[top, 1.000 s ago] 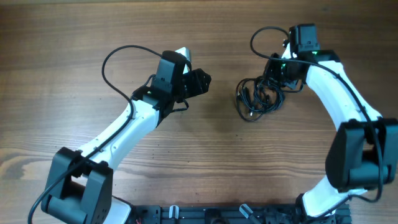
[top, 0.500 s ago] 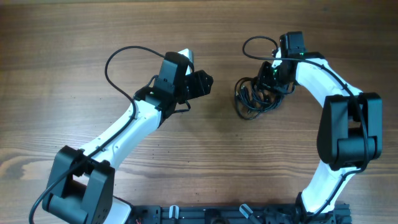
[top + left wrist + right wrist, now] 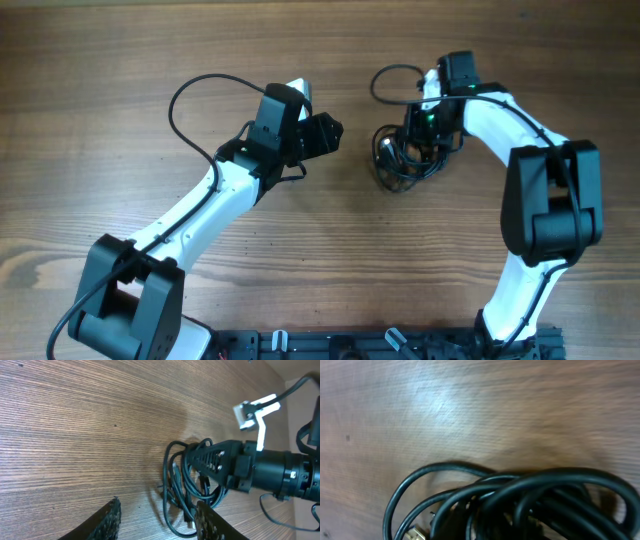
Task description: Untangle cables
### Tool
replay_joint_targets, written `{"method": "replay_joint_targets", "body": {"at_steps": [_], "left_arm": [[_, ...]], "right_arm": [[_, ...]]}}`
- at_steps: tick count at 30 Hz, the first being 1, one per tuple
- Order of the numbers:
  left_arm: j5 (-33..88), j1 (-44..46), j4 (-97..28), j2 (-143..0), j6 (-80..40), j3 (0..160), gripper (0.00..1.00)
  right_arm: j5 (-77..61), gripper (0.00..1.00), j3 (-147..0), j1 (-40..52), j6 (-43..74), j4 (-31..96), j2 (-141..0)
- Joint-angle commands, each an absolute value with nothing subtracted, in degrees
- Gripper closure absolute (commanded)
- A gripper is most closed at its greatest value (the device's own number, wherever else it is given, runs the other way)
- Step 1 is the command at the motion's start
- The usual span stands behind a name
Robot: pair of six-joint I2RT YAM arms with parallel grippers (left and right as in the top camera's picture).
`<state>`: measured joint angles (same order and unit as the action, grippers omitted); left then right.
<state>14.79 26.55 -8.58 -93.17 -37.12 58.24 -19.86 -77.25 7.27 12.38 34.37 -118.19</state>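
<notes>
Black cables (image 3: 404,160) lie in one tangled bunch on the wood-grain table (image 3: 100,70), right of centre in the overhead view; the loops overlap too tightly to tell separate cords apart.

Right gripper (image 3: 424,128): lowered onto the upper-right edge of the bunch; seen from the left wrist cam, one of its black fingers (image 3: 210,457) sits among the loops, touching them; whether the jaws are closed on a cord or merely resting there cannot be told (the right wrist cam shows only cords at very close range, no fingers).

Left gripper (image 3: 325,132): well apart from the bunch, to its left, pointing toward it; its two fingers (image 3: 112,517) stand spread at the bottom of the left wrist view, w/ nothing between them but table and the near edge of the bunch.

Right wrist view: thick-looking curved strands fill the lower half, one loop arching out to the left; a pale metal plug tip (image 3: 415,534) shows at the bottom edge; bare, slightly blurred wood above.

Each arm's own thicker wire (image 3: 190,100) loops free above the table, apart from the bunch.
</notes>
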Motion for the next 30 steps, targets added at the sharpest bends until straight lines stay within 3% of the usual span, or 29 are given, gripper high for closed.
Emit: {"method": "replay_joint_targets", "body": {"at_steps": [1, 6, 13, 19, 30], "left_arm": [[13.8, 26.8, -8.4, -93.9, -36.5, 58.4, 0.51], [13.8, 26.8, -8.3, -93.9, -36.5, 58.4, 0.5], [21.8, 26.8, -2.7, -93.9, -36.4, 58.4, 0.52], [27.1, 26.8, 2.0, -93.9, -39.3, 58.4, 0.46], [32.8, 27.0, 5.6, -93.9, -41.0, 58.4, 0.43]], "right_arm": [[-14.9, 0.96, -76.4, 10.2, 7.1, 37.3, -121.0], [-18.2, 0.96, -77.4, 10.4, 7.0, 39.0, -119.7], [-40.1, 0.96, -78.1, 10.4, 2.2, 38.2, -107.6], [-41.8, 0.96, -78.1, 10.4, 9.1, 38.5, -99.1], [-45.9, 0.96, -78.0, 10.4, 9.2, 39.5, -98.7]]}}
